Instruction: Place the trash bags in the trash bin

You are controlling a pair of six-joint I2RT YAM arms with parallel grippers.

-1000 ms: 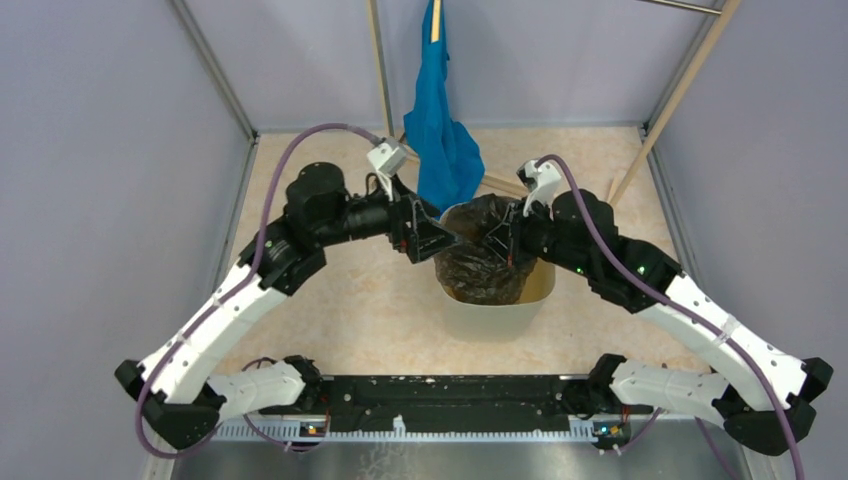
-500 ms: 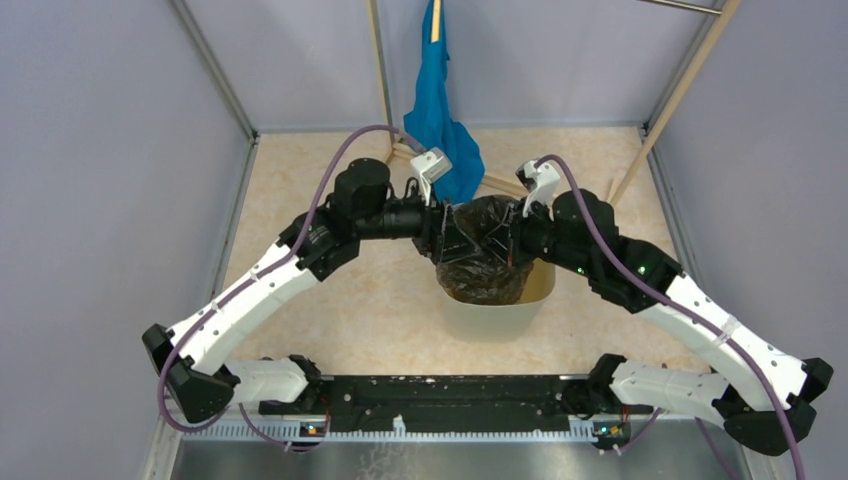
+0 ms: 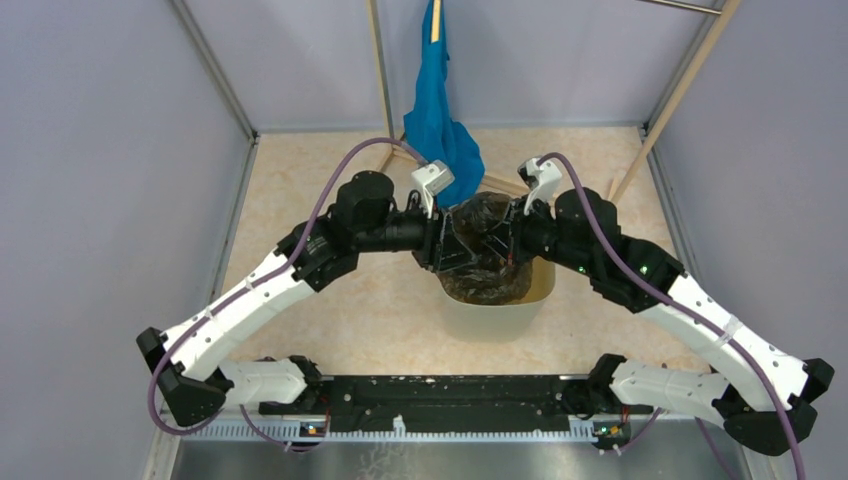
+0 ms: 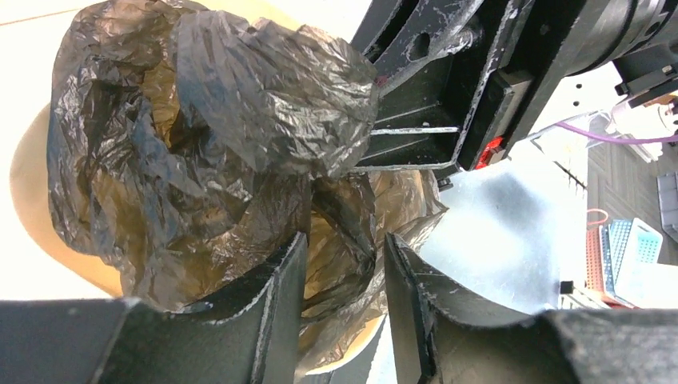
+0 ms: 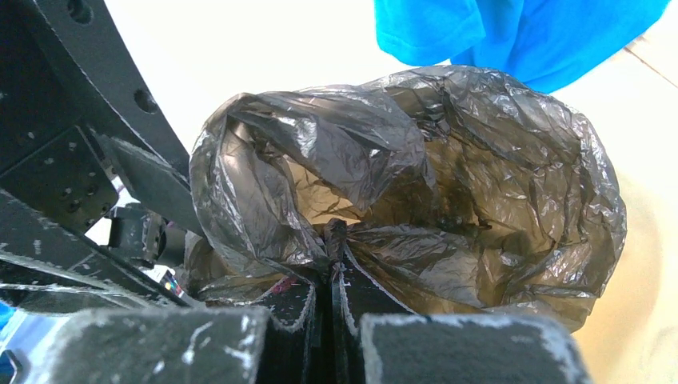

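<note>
The dark grey-brown see-through trash bag (image 3: 484,250) bulges out of the top of the cream-beige trash bin (image 3: 500,318). My right gripper (image 3: 510,238) is at the bag's right side. In the right wrist view it (image 5: 332,268) is shut on a pinched fold of the bag's film (image 5: 448,192). My left gripper (image 3: 448,245) is at the bag's left side. In the left wrist view it (image 4: 344,244) is open, with crumpled bag film (image 4: 200,152) hanging between its fingers (image 4: 280,312). The bin's rim (image 4: 24,184) shows in front of the bag.
A bright blue cloth (image 3: 440,130) hangs on a wooden rack (image 3: 680,90) just behind the bin, and shows in the right wrist view (image 5: 512,32). Grey walls enclose the beige floor (image 3: 330,300) on three sides. The two grippers are close together over the bin.
My left arm has swung right and its open gripper has reached the bag's left side. The right gripper has stayed shut on the bag.
</note>
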